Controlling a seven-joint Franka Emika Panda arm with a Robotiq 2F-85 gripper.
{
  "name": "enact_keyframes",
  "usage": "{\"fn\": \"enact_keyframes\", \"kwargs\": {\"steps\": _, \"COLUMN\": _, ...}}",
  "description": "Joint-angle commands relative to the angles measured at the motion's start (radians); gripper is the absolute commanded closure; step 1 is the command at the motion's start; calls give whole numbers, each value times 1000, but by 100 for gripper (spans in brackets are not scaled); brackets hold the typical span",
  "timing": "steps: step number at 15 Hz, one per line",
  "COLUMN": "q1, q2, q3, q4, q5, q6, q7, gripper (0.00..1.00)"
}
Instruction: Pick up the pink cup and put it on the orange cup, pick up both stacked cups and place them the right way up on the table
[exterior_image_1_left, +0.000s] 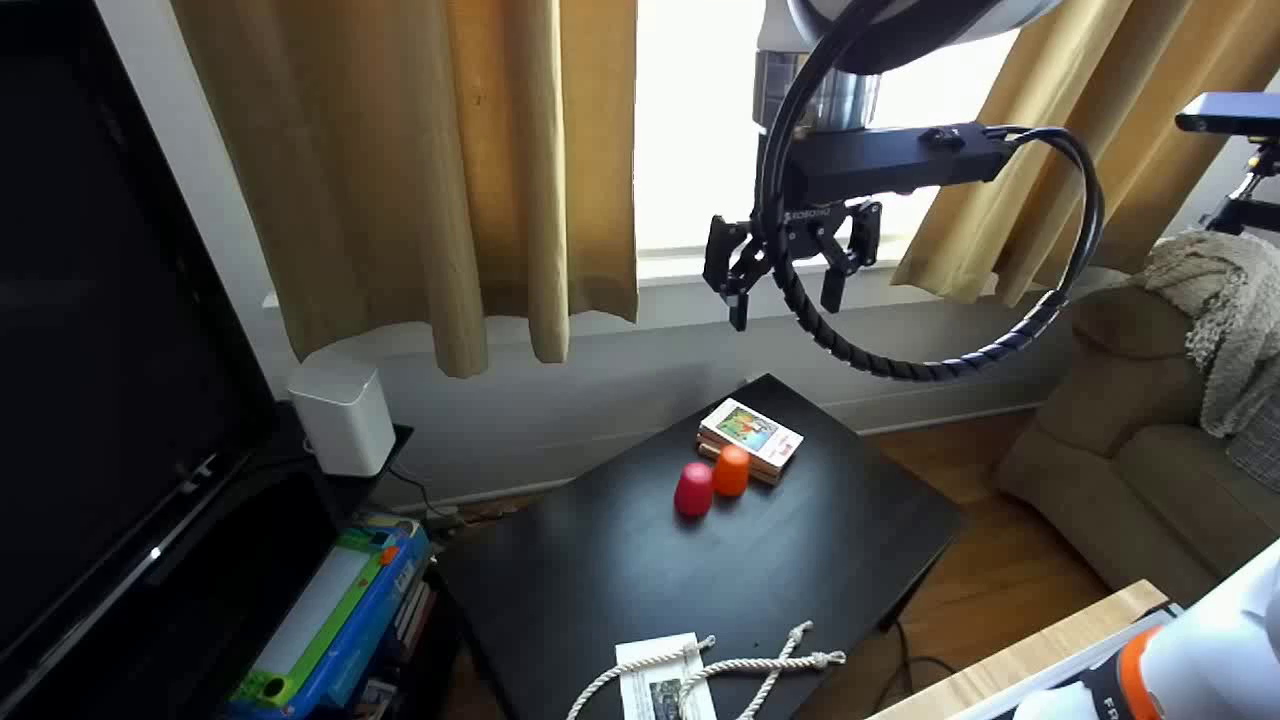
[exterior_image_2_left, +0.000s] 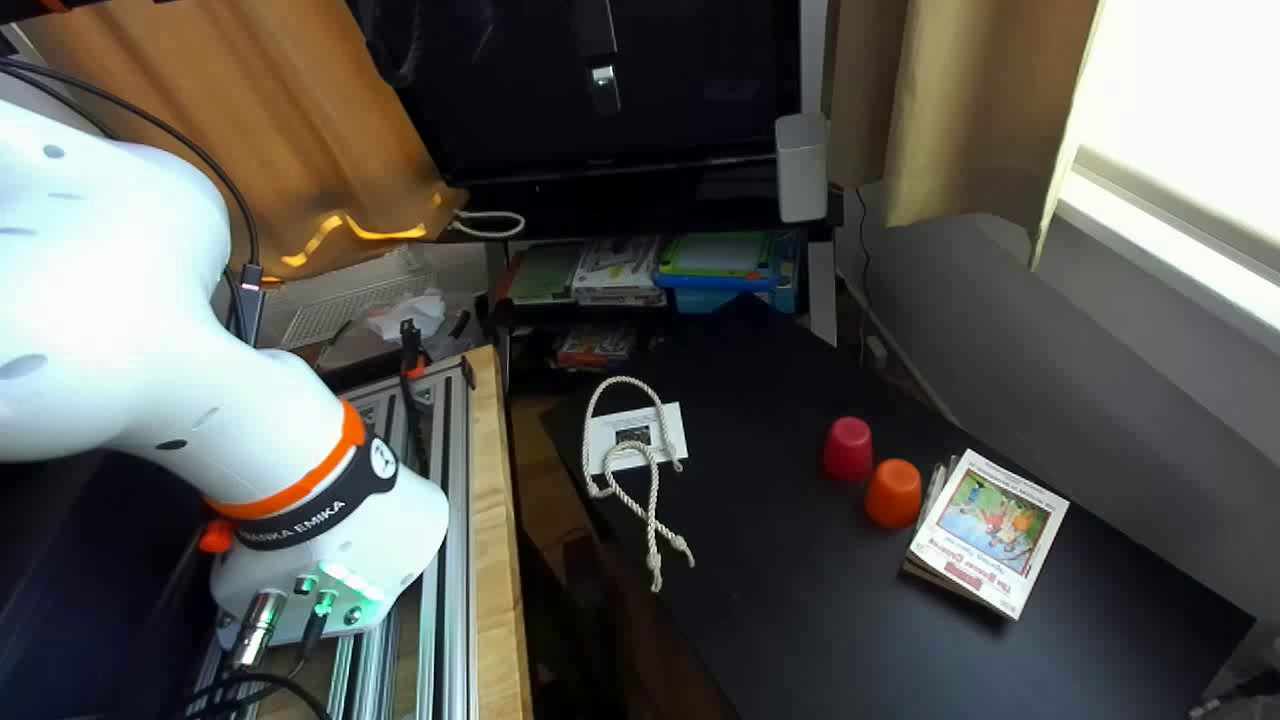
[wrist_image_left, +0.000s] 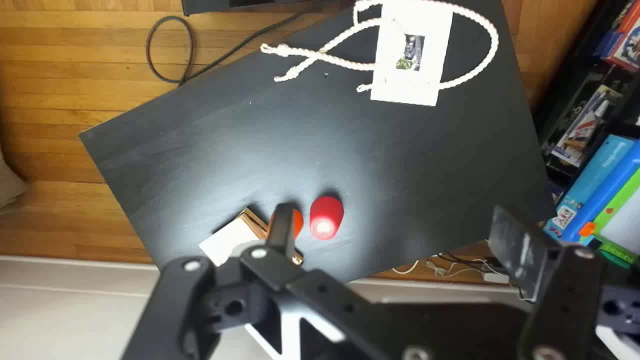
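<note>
The pink cup (exterior_image_1_left: 694, 489) stands upside down, base upward, on the black table (exterior_image_1_left: 600, 560). Close beside it is the orange cup (exterior_image_1_left: 731, 471), also upside down, between the pink cup and a small stack of books. Both exterior views show the pair, the pink cup (exterior_image_2_left: 848, 449) and the orange cup (exterior_image_2_left: 893, 493). My gripper (exterior_image_1_left: 785, 302) hangs high above the table, jaws wide apart and holding nothing. In the wrist view the pink cup (wrist_image_left: 326, 217) appears between the spread fingers, far below them, while one finger (wrist_image_left: 282, 230) partly covers the orange cup (wrist_image_left: 298, 223).
The book stack (exterior_image_2_left: 990, 530) lies right beside the orange cup. A white card (exterior_image_1_left: 665, 680) with knotted white rope (exterior_image_1_left: 760, 664) lies toward the opposite end of the table. A loop of black cable (exterior_image_1_left: 930, 370) hangs by the gripper. Curtains (exterior_image_1_left: 400, 180) and a window are behind.
</note>
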Motion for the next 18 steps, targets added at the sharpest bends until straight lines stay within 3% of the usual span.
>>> {"fn": "enact_keyframes", "kwargs": {"steps": 1, "q1": 17, "q2": 3, "q3": -16, "q4": 1, "q5": -8, "q6": -1, "q7": 7, "gripper": 0}}
{"fn": "enact_keyframes", "kwargs": {"steps": 7, "q1": 17, "q2": 3, "q3": -16, "q4": 1, "q5": -8, "q6": -1, "q7": 7, "gripper": 0}}
{"fn": "enact_keyframes", "kwargs": {"steps": 9, "q1": -17, "q2": 75, "q3": -29, "q4": 13, "q5": -3, "q6": -5, "q7": 55, "gripper": 0}}
{"fn": "enact_keyframes", "kwargs": {"steps": 12, "q1": -73, "q2": 179, "q3": -44, "q4": 8, "q5": -29, "q6": 68, "q7": 183, "gripper": 0}}
{"fn": "enact_keyframes", "kwargs": {"steps": 15, "q1": -80, "q2": 304, "q3": -80, "q4": 22, "q5": -19, "q6": 157, "q7": 234, "gripper": 0}}
{"fn": "enact_keyframes", "kwargs": {"steps": 18, "q1": -63, "q2": 430, "q3": -106, "q4": 19, "q5": -24, "q6": 320, "q7": 301, "gripper": 0}}
